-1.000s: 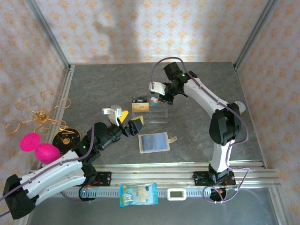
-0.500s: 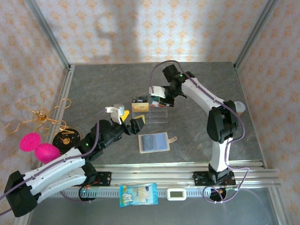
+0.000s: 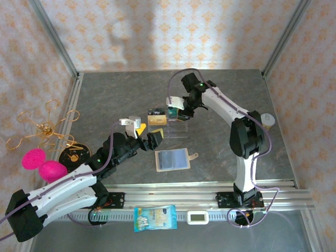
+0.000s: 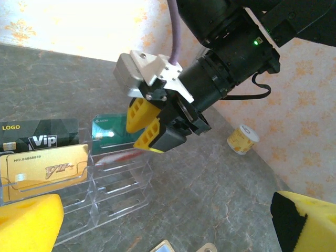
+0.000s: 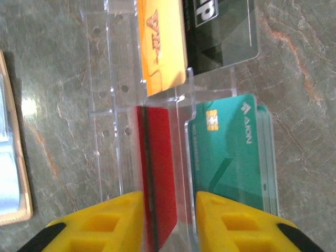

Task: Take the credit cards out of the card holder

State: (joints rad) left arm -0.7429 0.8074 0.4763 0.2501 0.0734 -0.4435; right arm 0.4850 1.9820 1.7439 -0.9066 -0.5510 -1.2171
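right hand [image 5: 169, 205] straddles the red card [image 5: 160, 157] in the clear rack [image 5: 110, 79], grip unclear; left hand [image 4: 168, 223] spread. looks stiff, slick: pinch its faces.

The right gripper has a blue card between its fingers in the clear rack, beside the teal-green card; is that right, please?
Not quite: the right wrist view shows the card between the right gripper's fingers is red, not blue. It is in the clear rack beside the teal-green card.
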